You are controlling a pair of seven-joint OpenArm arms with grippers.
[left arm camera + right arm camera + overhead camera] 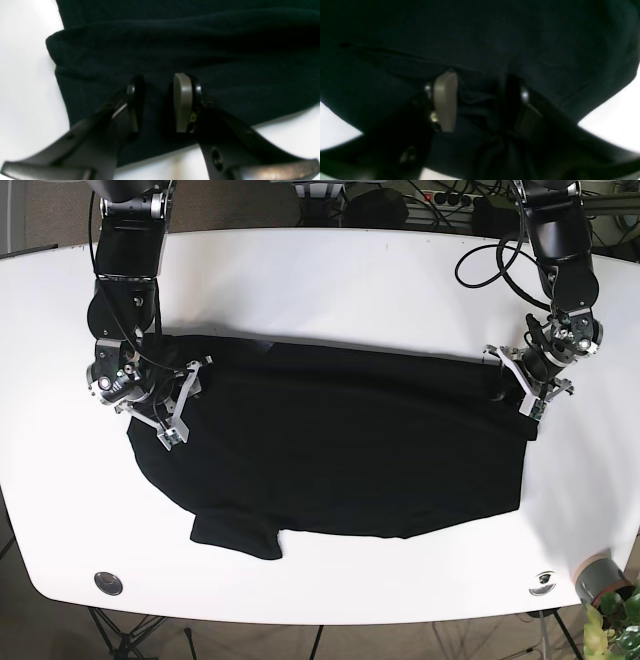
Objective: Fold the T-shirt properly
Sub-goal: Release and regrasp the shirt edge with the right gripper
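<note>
Right up at the lens, 2 dark fingers of the left gripper (156,102), parted, nothing clamped, dark cloth showing in the gap and the T-shirt (200,57) hem edge folded just beyond the tips. Over on the other wrist view, right gripper (477,105) also spread, pads planted either side of a bunched ridge of fabric, pressing into it but not visibly pinched shut on it. Seen from the base view: T-shirt (340,445) spread across the middle of the white table (330,270), long axis running side to side, hem end toward the left gripper (528,385), collar and shoulder end toward the right gripper (172,405), 1 sleeve poking out toward the near edge at bottom left. Far edge looks straight and doubled, so probably 1 lengthwise fold already laid in; hard to be sure on black cloth. Still to do, by the look of it: near sleeve tucked in, then folding end to end. Early-to-middle stage, judging from the layout.
</note>
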